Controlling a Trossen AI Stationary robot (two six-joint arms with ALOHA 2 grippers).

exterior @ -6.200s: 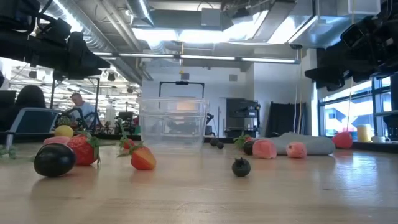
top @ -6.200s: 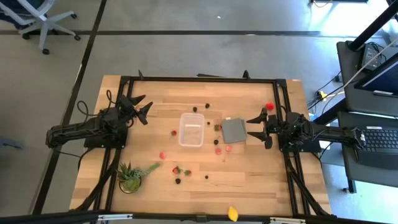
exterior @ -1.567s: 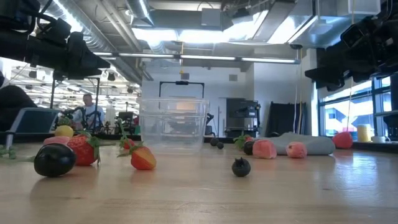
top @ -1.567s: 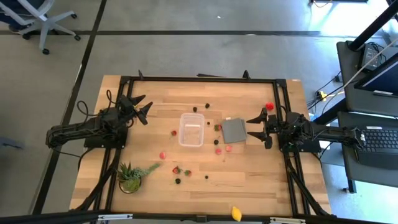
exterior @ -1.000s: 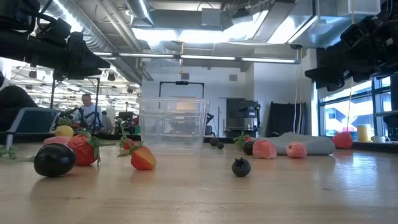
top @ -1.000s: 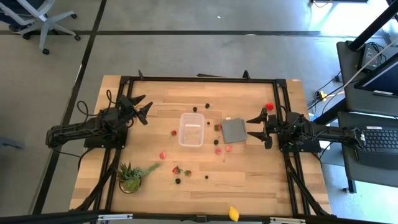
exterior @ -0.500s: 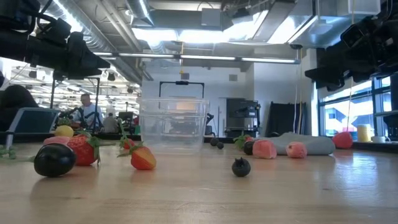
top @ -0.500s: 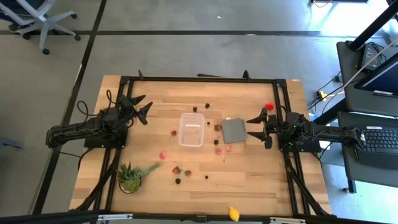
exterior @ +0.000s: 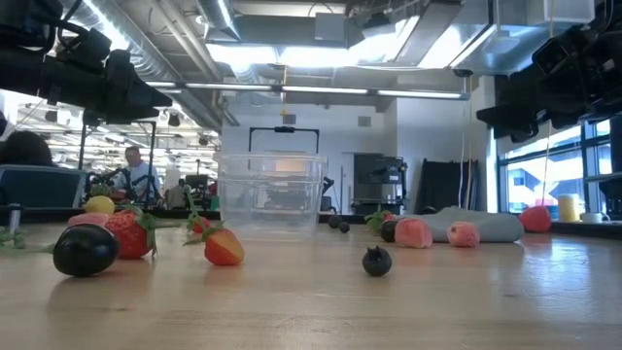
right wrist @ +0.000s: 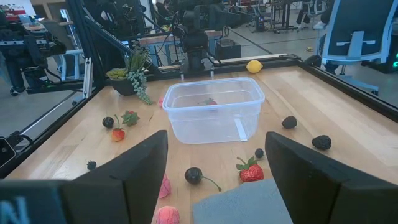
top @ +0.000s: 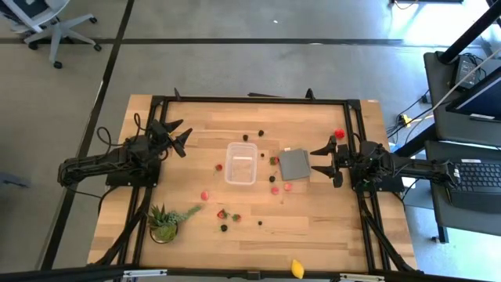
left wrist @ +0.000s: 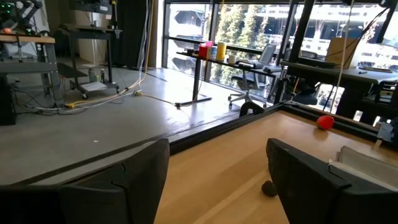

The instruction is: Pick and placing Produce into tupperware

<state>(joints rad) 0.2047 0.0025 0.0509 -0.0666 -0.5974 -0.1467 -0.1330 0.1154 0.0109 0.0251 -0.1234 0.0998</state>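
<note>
No placement is complete. The tupperware stands empty at the counter centre, with produce scattered around it. Left end effector and right end effector hover spread at opposite edges, holding nothing.

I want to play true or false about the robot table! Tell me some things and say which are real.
1. The clear tub is empty. True.
2. The left gripper holds a strawberry. False: its fingers are open and hold nothing.
3. The potted plant stands inside the tub. False: it stands on the table, apart from the tub.
4. A grey square piece lies between the tub and the right gripper. True.
</note>
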